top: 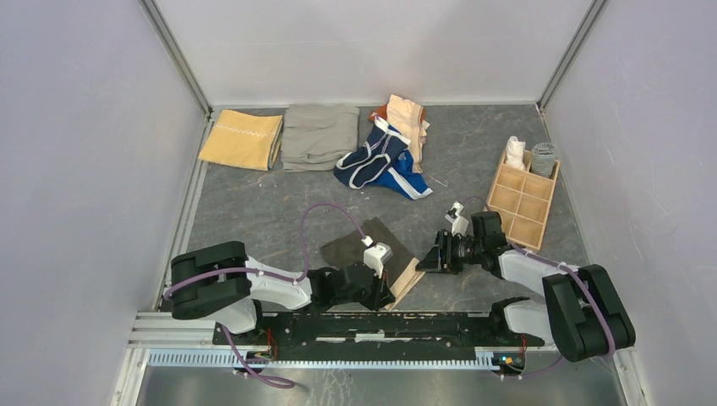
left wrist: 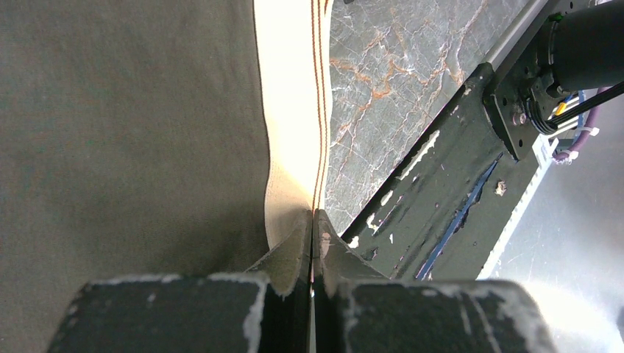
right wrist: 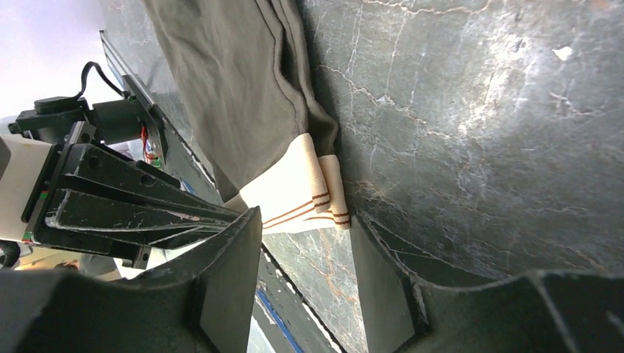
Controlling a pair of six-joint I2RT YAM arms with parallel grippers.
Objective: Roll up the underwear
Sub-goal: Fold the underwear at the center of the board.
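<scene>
The dark grey-brown underwear (top: pixel 359 247) lies flat near the table's front, its tan striped waistband (top: pixel 407 277) toward the rail. My left gripper (top: pixel 385 296) is shut on the waistband's edge; in the left wrist view the jaws (left wrist: pixel 313 228) pinch the tan band (left wrist: pixel 291 88) beside the grey cloth (left wrist: pixel 132 132). My right gripper (top: pixel 422 260) stands open at the waistband's right end. In the right wrist view its fingertips (right wrist: pixel 228 272) flank the folded waistband corner (right wrist: pixel 298 195), which lies between them. The left gripper (right wrist: pixel 147 213) shows at the left there.
A heap of navy, bright blue and peach underwear (top: pixel 385 156) lies at the back. A mustard-yellow cloth (top: pixel 241 139) and a grey-khaki cloth (top: pixel 320 135) lie folded back left. A wooden divided box (top: pixel 522 199) stands right, holding rolled pieces (top: pixel 515 152). The black rail (top: pixel 380 326) runs along the front.
</scene>
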